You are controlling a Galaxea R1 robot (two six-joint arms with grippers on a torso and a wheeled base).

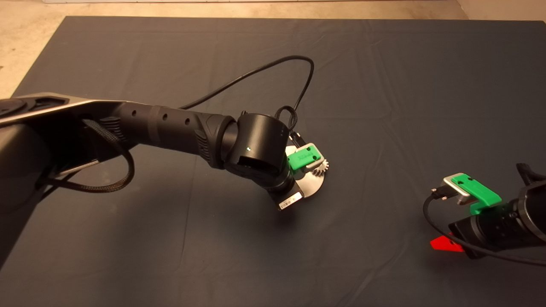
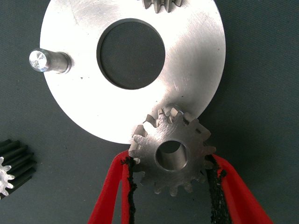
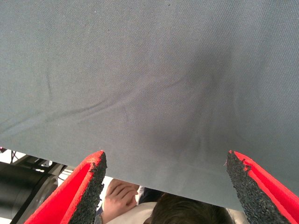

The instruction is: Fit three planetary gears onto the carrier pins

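Observation:
The silver carrier disc lies on the mat under my left gripper, and its edge shows in the head view. One carrier pin stands bare. A planetary gear sits at the disc's far rim, cut off by the picture's edge. My left gripper is shut on a second gear, held slightly tilted over the disc's near rim; grey metal shows in its bore. The far-rim gear's teeth peek out in the head view. A third gear lies on the mat beside the disc. My right gripper is open and empty.
The left arm's black cable loops over the mat behind the disc. The right arm waits at the lower right edge of the mat. Past the mat's edge a person's hand shows in the right wrist view.

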